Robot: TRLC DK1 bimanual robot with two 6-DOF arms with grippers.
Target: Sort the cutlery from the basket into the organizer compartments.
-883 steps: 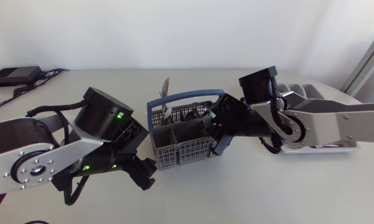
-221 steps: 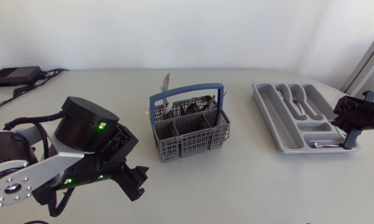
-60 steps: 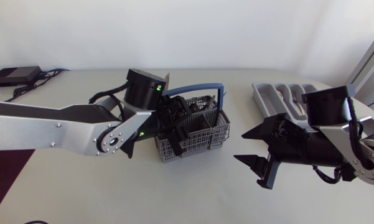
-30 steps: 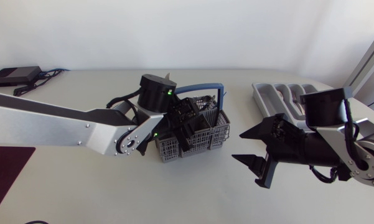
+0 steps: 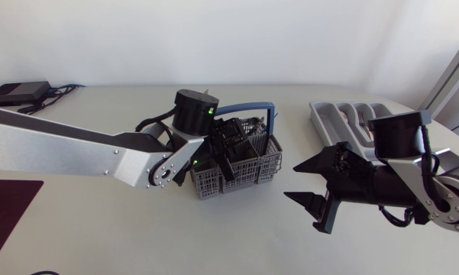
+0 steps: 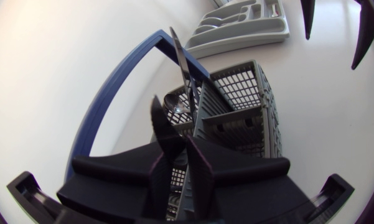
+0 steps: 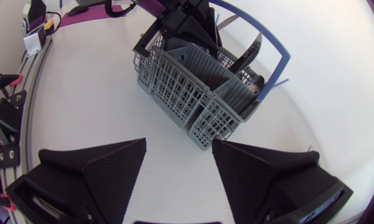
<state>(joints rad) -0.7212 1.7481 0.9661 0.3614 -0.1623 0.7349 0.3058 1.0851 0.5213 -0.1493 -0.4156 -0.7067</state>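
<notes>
A slim, smooth steel knife (image 6: pixel 182 65) stands nearly upright, blade up, in the grey plastic lattice basket (image 5: pixel 248 177), beside its blue hoop handle (image 6: pixel 112 93). The matte black left gripper (image 6: pixel 177 158) sits inside the basket just below the blade, by far the nearer one. Whether it pinches the knife I cannot tell. The right gripper (image 7: pixel 178 143) hangs spread wide between the basket and the grey moulded organizer tray (image 5: pixel 321 122).

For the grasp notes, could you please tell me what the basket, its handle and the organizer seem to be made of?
The basket looks like grey plastic: moulded lattice walls, matte finish. Its handle is blue and smooth, probably plastic too. The organizer appears to be pale grey plastic, with rounded moulded compartments and a dull sheen.
</notes>
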